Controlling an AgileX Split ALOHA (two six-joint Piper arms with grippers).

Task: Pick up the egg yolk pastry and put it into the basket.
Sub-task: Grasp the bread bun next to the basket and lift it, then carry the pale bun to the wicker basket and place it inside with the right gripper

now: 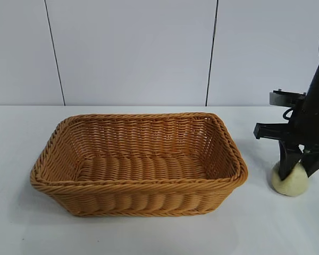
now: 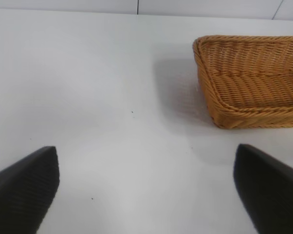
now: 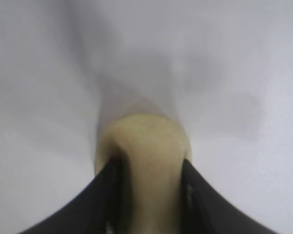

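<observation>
A: Where's everything?
B: The golden-brown woven wicker basket sits mid-table. Right of it, the right gripper points down, jaws clamped on the small pale cream rounded pastry.
A: And the left gripper?
B: Jaws wide apart, holding nothing.

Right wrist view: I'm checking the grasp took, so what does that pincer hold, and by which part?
The right pincer is shut on the egg yolk pastry, pinching its two opposite sides. The left pincer holds nothing.

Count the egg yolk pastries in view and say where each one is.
1. The egg yolk pastry sits on the table right of the basket, pinched in the right gripper. The basket looks empty.
</observation>
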